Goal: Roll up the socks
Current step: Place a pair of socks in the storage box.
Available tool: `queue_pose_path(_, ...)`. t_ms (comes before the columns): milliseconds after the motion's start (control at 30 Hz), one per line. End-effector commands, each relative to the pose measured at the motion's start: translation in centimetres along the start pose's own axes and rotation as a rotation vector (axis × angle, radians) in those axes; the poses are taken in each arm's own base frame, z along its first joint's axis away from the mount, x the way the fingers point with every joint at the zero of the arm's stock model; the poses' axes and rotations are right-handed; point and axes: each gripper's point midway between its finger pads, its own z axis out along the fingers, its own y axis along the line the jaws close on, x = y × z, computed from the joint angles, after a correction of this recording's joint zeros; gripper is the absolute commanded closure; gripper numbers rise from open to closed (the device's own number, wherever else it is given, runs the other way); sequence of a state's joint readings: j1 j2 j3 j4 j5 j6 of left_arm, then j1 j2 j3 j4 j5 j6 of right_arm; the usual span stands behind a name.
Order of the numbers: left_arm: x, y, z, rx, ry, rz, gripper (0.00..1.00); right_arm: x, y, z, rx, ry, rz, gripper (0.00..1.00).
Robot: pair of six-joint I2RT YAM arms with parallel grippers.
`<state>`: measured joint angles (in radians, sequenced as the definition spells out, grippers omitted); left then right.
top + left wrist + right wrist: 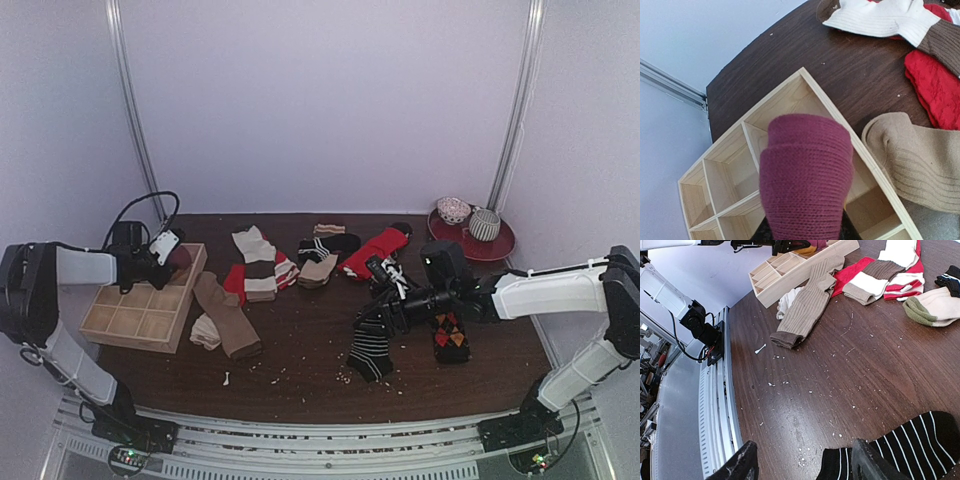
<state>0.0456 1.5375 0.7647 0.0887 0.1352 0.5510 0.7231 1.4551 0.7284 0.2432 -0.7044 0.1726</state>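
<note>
My left gripper (172,256) is shut on a rolled magenta-purple sock (805,180) and holds it over the wooden compartment box (730,170); the roll hides the fingers in the left wrist view. My right gripper (805,467) is open and empty, low over the table, with its right finger next to the cuff of a black-and-white striped sock (912,447). That striped sock (370,350) lies flat below the right gripper (382,305) in the top view. An argyle sock (450,335) lies to its right. A tan sock (228,315) lies beside the box.
The wooden box (140,310) sits at the left. Cream, brown and red striped socks (258,265), a red sock (375,250) and dark socks (328,243) lie across the back. A red plate (495,248) with two bowls stands back right. Crumbs dot the tabletop.
</note>
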Motion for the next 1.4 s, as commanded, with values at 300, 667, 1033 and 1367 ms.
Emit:
queue_pose_path(300, -0.9, 1.6, 1.7, 0.100, -0.002, 0.065, 1.00, -0.1, 0.4, 0.0, -0.025, -0.002, -0.003, 0.36)
queue_pose_path(667, 1.8, -0.2, 2.0, 0.187, 0.081, 0.061, 1.00, 0.0, 0.4, 0.1, -0.034, 0.003, -0.002, 0.37)
queue_pose_path(1033, 3.5, 0.0, 2.3, 0.175, 0.203, 0.090, 1.00, -0.2, 0.9, -0.2, -0.047, -0.007, -0.005, 0.37)
queue_pose_path(1367, 4.9, -2.5, 4.5, 0.254, 0.335, 0.091, 1.00, -0.3, 1.1, -0.2, -0.060, -0.009, -0.003, 0.37)
